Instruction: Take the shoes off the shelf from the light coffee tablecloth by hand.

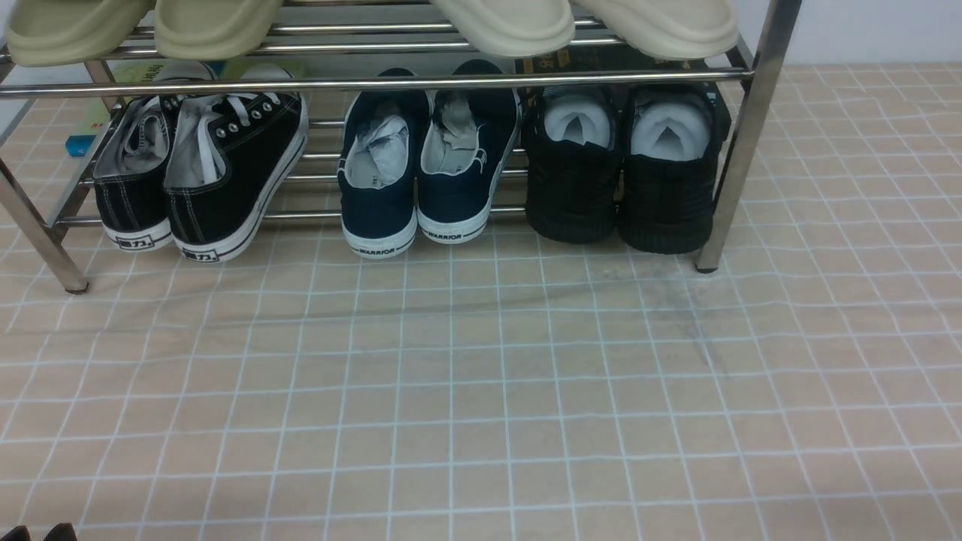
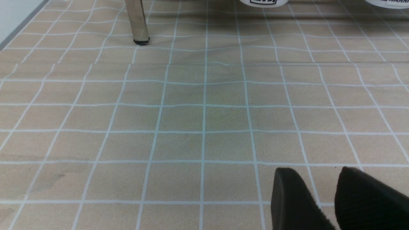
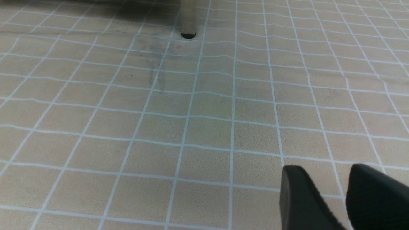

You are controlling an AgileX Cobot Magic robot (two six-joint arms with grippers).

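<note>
The shoes [image 1: 620, 173], an all-black knit pair with white paper stuffing, stand heels toward me at the right end of the lower tier of the chrome shelf [image 1: 744, 135]. The shelf rests on the light coffee tablecloth [image 1: 481, 391]. My left gripper [image 2: 314, 172] hovers low over bare cloth, open, with nothing between its fingers; its tips [image 1: 37, 533] peek in at the front view's bottom left corner. A shelf leg [image 2: 137, 22] stands far ahead of it. My right gripper [image 3: 326, 169] is also open and empty above the cloth, well short of the right shelf leg [image 3: 188, 16].
Black canvas sneakers with white soles [image 1: 199, 173] and navy slip-ons [image 1: 421, 165] share the lower tier. Beige slippers [image 1: 511, 22] lie on the upper tier. A dark smudge [image 1: 691, 323] marks the cloth before the right leg. A blue box [image 1: 79, 143] sits behind the shelf at left.
</note>
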